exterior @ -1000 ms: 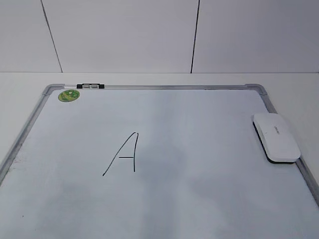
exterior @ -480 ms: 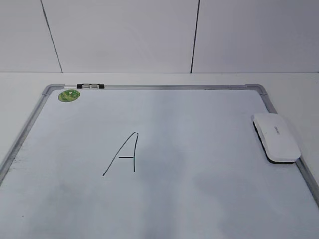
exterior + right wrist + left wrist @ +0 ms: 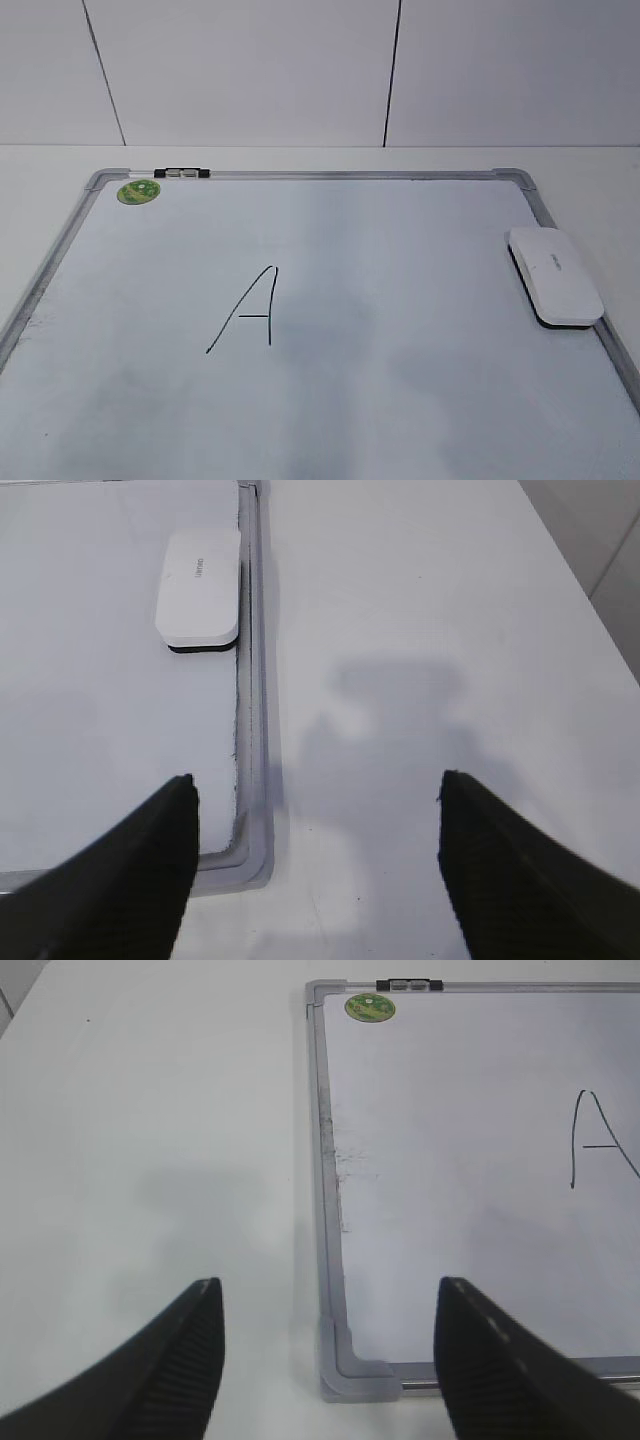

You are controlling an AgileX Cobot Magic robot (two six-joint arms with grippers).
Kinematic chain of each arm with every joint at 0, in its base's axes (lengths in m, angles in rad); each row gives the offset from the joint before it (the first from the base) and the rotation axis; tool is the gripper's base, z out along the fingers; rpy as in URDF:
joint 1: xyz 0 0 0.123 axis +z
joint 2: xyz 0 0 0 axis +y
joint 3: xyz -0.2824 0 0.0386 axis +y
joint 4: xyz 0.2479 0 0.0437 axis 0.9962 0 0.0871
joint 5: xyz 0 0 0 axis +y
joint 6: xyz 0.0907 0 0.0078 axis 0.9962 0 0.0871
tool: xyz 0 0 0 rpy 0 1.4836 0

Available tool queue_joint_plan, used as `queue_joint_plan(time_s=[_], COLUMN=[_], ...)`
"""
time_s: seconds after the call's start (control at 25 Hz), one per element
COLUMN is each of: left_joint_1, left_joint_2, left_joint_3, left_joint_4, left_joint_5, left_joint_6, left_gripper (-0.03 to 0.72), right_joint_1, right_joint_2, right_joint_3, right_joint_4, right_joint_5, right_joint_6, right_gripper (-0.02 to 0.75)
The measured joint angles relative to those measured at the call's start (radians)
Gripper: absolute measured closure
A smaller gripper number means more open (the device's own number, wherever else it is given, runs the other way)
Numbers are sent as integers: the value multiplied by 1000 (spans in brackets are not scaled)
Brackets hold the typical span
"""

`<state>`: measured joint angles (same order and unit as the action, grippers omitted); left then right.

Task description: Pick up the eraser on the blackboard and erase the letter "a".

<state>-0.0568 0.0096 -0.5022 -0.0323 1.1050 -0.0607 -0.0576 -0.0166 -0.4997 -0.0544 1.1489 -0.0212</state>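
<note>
— Exterior view first: what do you have, biggest thing down?

— I see the table [image 3: 600, 170] carrying the blackboard [image 3: 420, 300], a white board in a silver-grey frame. On it is one large capital "A" [image 3: 250, 310] in black marker, left of centre. I can find no lowercase letter "a" in any view.

— The eraser?

— The eraser [image 3: 555, 274] lies flat on the board's right edge, touching the frame, well apart from the capital. Its small grey lettering is too tiny for me to read.

— Anything else marked?

— A round green sticker [image 3: 138, 192] in the far-left corner, print illegible, with a black-silver clip [image 3: 182, 174] just beside it on the frame.

— Your grippers?

— My left gripper [image 3: 330, 1360] has its jaws spread wide over the board's near-left corner, holding nothing. My right gripper [image 3: 315, 870] is likewise wide apart and empty, near the eraser's side.

— Changes from a second ago?

— None; everything lies as it did.
</note>
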Motion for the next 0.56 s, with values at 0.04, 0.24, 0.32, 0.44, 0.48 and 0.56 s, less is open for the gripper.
queue_joint_plan(time_s=[0.04,0.24,0.32,0.44,0.48,0.56], left_joint_1=[0,0,0,0,0,0], left_joint_2=[0,0,0,0,0,0], left_joint_3=[0,0,0,0,0,0], left_joint_4=[0,0,0,0,0,0], left_joint_5=[0,0,0,0,0,0], left_joint_6=[0,0,0,0,0,0], left_gripper=[191,191,191,191,191,191], right_joint_1=[0,0,0,0,0,0], right_joint_2=[0,0,0,0,0,0], right_joint_3=[0,0,0,0,0,0], right_joint_4=[0,0,0,0,0,0], right_joint_5=[0,0,0,0,0,0], right_joint_6=[0,0,0,0,0,0], right_gripper=[146,146,146,146,146,145])
